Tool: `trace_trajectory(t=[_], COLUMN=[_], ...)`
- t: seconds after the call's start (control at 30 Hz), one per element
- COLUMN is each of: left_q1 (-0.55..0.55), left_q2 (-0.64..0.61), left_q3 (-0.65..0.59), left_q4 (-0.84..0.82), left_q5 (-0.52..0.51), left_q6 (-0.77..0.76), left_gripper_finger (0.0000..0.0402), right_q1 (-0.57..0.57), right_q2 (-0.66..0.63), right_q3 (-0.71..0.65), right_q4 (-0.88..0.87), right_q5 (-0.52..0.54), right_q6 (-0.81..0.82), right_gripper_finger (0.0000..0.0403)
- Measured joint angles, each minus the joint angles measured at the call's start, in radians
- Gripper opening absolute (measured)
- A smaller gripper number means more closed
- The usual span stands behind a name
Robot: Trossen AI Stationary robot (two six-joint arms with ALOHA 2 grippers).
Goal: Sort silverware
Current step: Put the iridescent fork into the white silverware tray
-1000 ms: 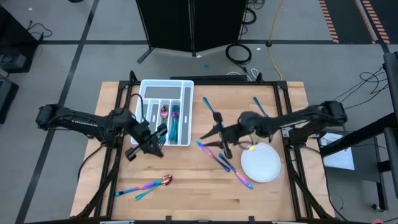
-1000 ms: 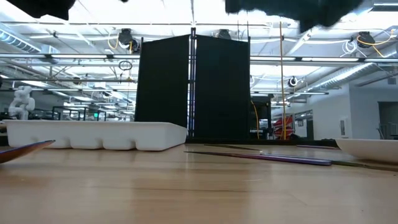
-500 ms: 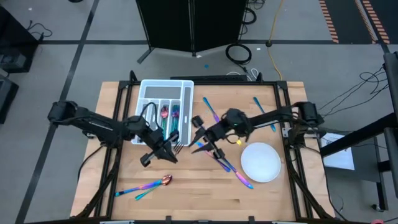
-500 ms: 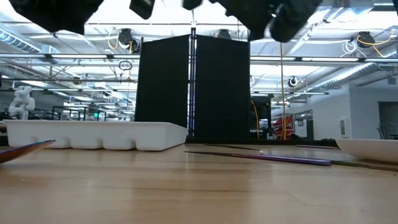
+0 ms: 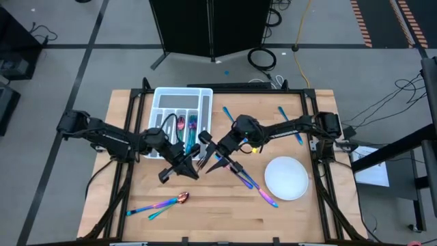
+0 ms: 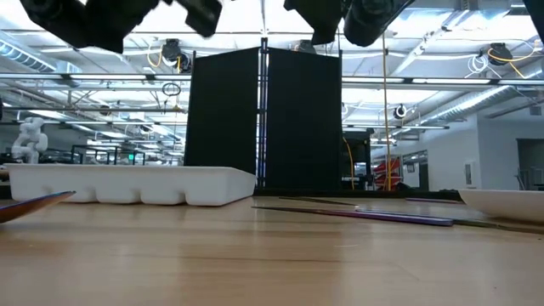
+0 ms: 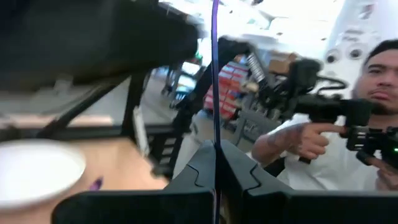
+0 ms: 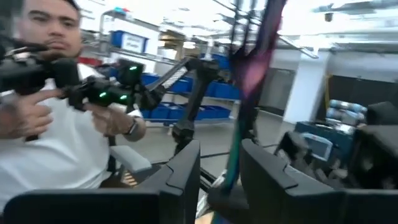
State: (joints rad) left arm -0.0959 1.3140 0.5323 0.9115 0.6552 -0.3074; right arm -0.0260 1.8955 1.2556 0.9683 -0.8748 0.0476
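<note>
Rainbow-metal fork [image 5: 199, 158] hangs mid-table, clamped in the left gripper [image 5: 193, 162]; right gripper [image 5: 208, 152], fingers apart around it, takes the handoff. Next, close firmly, then carry to the tray [image 5: 164, 96].

Overhead, a camera looks straight down on my table [image 5: 205, 212]; another sits level at tabletop height, sharing the white tray [image 6: 127, 183]. My wrist cameras face outward toward a person [image 8: 56, 124].

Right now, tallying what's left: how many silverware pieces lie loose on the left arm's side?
2: a spoon and a slim teal piece beside it, both far from the tray; the left arm may hide more.
</note>
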Motion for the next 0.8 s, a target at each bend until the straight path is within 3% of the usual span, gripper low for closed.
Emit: trace_trajectory(t=[0.17, 0.8], left_q1=[0.012, 0.083], left_q2=[0.0, 0.0], left_q3=[-0.001, 0.0], left_q4=[-0.1, -0.085], left_q5=[0.0, 0.005], left_q6=[-0.001, -0.052], left_gripper_finger=[0.0002, 0.0002], right_q1=[-0.009, -0.016], right_q2=[0.0, 0.0], right_q3=[0.0, 0.0], right_q4=[-0.051, -0.066], right_q5=[0.005, 0.005], right_q6=[0.02, 0.009], right_gripper_finger=[0.0096, 0.0096])
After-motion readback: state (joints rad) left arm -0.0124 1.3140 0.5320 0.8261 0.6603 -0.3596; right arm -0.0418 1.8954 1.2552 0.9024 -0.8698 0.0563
